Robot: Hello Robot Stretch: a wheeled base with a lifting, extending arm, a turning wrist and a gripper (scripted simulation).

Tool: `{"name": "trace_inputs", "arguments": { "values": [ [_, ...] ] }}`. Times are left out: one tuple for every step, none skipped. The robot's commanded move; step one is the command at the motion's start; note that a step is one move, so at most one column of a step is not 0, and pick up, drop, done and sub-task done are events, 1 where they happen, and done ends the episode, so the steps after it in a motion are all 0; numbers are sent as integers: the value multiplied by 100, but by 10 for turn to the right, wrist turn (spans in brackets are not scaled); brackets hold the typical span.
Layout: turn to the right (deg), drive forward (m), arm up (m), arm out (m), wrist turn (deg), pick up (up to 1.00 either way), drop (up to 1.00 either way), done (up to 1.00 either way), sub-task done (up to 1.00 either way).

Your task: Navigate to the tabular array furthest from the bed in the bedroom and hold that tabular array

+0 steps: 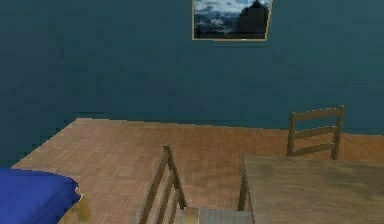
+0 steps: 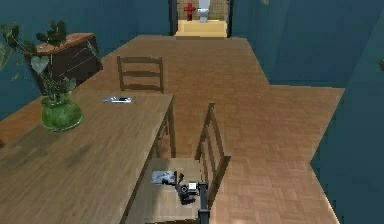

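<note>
Right, the gripper (image 2: 184, 189) hangs over the seat of a chair (image 2: 212, 146) drawn up beside the wooden table (image 2: 100, 150). With that seat and a small pale thing (image 2: 163, 178) behind it, I can't tell the claw's state or whether it holds anything. The table looks heavy, stiff, not fragile, and I'd say its near edge is the place to grip. The bed (image 1: 35, 192) sits close by on the left. No writing is readable anywhere.

wooden table (image 2: 100, 150) | on it: green potted plant (image 2: 61, 110), small flat item (image 2: 120, 99)
</note>
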Motion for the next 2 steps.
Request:
{"name": "trace_inputs", "arguments": {
  "values": [
    [0,0,10,0,0,0,0,0,0],
    [0,0,0,0,0,0,0,100,0]
  ]
}}
